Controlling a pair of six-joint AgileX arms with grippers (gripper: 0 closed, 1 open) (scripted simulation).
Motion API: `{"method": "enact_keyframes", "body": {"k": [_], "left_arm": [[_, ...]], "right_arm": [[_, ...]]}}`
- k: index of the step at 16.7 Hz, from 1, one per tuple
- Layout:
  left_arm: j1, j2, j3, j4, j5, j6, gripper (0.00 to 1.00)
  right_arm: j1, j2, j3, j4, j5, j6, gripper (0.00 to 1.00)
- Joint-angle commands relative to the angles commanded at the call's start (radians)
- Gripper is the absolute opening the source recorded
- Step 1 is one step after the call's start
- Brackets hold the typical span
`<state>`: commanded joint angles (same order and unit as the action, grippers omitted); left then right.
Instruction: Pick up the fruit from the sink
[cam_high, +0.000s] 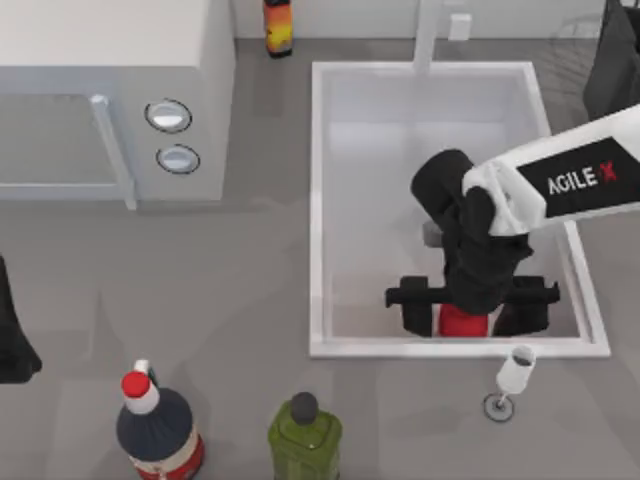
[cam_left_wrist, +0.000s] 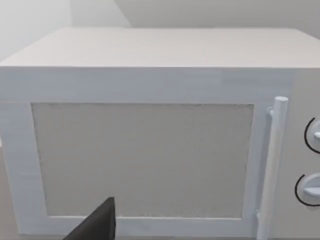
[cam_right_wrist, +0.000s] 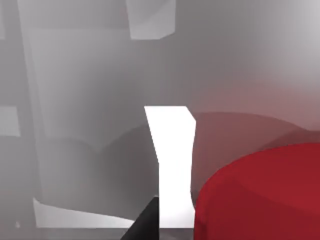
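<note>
The fruit (cam_high: 461, 323), a small bright-red lump, lies on the pale floor of the sink (cam_high: 318, 200) near its front rim. My right gripper (cam_high: 470, 310) is lowered into the basin and stands open, one dark finger on each side of the fruit and apart from it. In the right wrist view the fruit (cam_right_wrist: 260, 195) looms close beside a bright white patch of the sink. My left gripper (cam_high: 10, 335) is parked at the table's left edge, facing the microwave (cam_left_wrist: 150, 150).
The white microwave (cam_high: 110, 90) stands at the back left. In front of the sink are a red-capped dark bottle (cam_high: 157, 430), a green bottle (cam_high: 304, 435) and a wine glass (cam_high: 512, 380). A white tap (cam_high: 428, 35) rises at the sink's far end, and an orange bottle (cam_high: 278, 25) stands left of it.
</note>
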<state>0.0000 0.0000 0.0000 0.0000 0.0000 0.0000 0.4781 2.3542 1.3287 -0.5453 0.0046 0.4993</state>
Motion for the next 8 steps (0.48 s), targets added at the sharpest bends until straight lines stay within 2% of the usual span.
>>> {"method": "enact_keyframes", "body": {"k": [3, 8], "left_arm": [[0.000, 0.000, 0.000, 0.000, 0.000, 0.000, 1.00], [0.000, 0.000, 0.000, 0.000, 0.000, 0.000, 1.00]], "right_arm": [[0.000, 0.000, 0.000, 0.000, 0.000, 0.000, 0.02], [0.000, 0.000, 0.000, 0.000, 0.000, 0.000, 0.00]]}}
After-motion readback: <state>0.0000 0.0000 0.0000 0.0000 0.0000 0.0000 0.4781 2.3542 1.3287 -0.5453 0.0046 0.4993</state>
